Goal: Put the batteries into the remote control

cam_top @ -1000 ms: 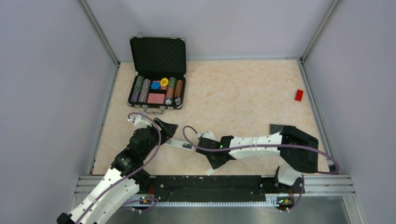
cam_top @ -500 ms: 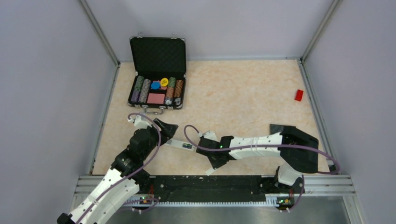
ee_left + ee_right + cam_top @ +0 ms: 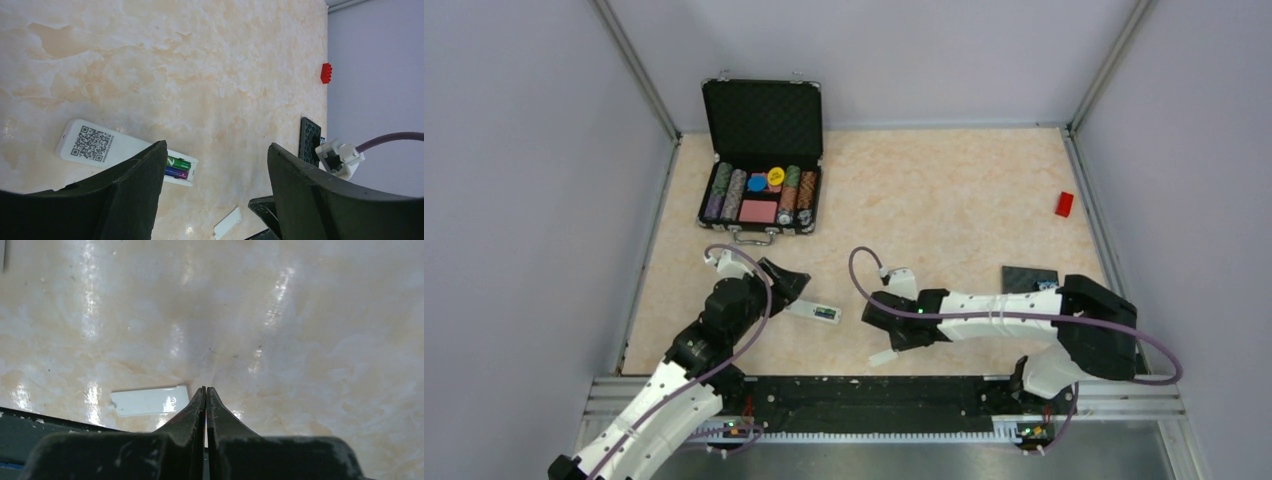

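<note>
remote control [image 3: 125, 148] long axis parallel to the table's [image 3: 944, 200] near edge, just beside wide-open left gripper [image 3: 216, 146] | batteries [image 3: 178, 167] in its recess | right gripper [image 3: 205, 390] pinched shut beside cover plate [image 3: 150, 401]

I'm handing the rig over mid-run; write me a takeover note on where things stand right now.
Left gripper: open, one finger over the remote control, not gripping it.
Right gripper: shut, empty, tips beside the white cover plate.
Batteries: green and purple, side by side in the remote's recess; remote flat on the table, back up.
Done: both batteries appear loaded.
Left: probably fitting the cover plate, lying loose on the table.
</note>
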`<action>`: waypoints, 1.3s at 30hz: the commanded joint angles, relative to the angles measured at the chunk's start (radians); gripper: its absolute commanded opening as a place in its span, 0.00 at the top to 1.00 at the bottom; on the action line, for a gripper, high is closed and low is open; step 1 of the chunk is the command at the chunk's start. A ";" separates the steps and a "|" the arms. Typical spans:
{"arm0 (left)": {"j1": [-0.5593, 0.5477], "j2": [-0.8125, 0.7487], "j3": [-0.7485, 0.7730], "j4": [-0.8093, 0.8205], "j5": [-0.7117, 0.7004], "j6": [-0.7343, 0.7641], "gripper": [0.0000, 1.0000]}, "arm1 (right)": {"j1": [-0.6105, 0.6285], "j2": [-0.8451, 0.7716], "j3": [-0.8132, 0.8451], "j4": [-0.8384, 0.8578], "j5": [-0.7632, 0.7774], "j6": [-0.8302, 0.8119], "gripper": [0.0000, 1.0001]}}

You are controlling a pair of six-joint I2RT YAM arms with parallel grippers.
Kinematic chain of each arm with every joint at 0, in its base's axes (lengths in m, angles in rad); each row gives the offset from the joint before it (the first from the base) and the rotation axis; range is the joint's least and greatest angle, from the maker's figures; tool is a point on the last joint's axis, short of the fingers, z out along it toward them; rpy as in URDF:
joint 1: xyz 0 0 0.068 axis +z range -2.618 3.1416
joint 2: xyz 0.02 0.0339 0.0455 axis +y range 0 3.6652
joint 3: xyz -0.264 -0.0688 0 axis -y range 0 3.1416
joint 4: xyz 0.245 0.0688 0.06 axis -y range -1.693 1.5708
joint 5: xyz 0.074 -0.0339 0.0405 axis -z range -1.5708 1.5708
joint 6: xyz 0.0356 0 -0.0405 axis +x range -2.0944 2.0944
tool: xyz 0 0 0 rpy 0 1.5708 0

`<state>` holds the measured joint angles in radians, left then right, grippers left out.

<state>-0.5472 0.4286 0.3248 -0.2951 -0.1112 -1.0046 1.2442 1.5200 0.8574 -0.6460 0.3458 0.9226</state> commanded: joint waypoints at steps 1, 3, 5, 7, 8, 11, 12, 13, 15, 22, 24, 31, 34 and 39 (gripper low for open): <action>0.006 0.009 -0.004 0.056 0.023 -0.011 0.23 | -0.042 -0.102 -0.031 -0.010 0.076 0.129 1.00; 0.005 0.009 -0.004 0.057 0.024 -0.012 0.23 | -0.057 -0.137 -0.045 -0.004 0.083 0.152 1.00; 0.004 0.006 -0.004 0.056 0.024 -0.012 0.23 | -0.078 -0.155 -0.048 0.027 0.059 0.100 1.00; 0.005 0.002 -0.001 0.049 0.018 -0.009 0.23 | -0.080 -0.158 -0.037 0.063 0.015 -0.041 0.98; 0.005 -0.002 0.003 0.040 0.011 -0.006 0.23 | -0.079 -0.160 -0.033 0.087 -0.031 -0.178 0.91; 0.005 -0.025 0.024 -0.012 -0.042 0.008 0.23 | -0.080 -0.167 -0.027 0.109 -0.183 -0.428 0.80; 0.004 -0.035 0.034 -0.036 -0.073 0.009 0.23 | -0.078 -0.173 -0.026 0.116 -0.247 -0.482 0.81; 0.005 -0.046 0.044 -0.067 -0.106 0.007 0.23 | -0.078 -0.177 -0.025 0.122 -0.285 -0.513 0.83; 0.004 -0.064 0.074 -0.142 -0.194 -0.003 0.23 | -0.076 -0.173 -0.029 0.150 -0.399 -0.547 0.91; 0.004 -0.129 0.140 -0.283 -0.357 -0.039 0.23 | 0.046 -0.003 0.011 0.223 -0.508 -0.514 1.00; 0.005 -0.146 0.147 -0.293 -0.372 -0.041 0.23 | 0.072 0.063 0.038 0.229 -0.487 -0.499 1.00; 0.006 -0.166 0.152 -0.311 -0.383 -0.049 0.23 | 0.082 0.132 0.080 0.238 -0.339 -0.433 1.00; 0.005 -0.167 0.151 -0.317 -0.380 -0.051 0.23 | 0.080 0.148 0.087 0.221 -0.281 -0.414 1.00; 0.005 -0.167 0.150 -0.321 -0.379 -0.051 0.23 | 0.062 0.137 0.071 0.203 -0.237 -0.393 1.00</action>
<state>-0.5457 0.2707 0.4435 -0.6128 -0.4694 -1.0492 1.3155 1.6512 0.9203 -0.4297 0.0151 0.5022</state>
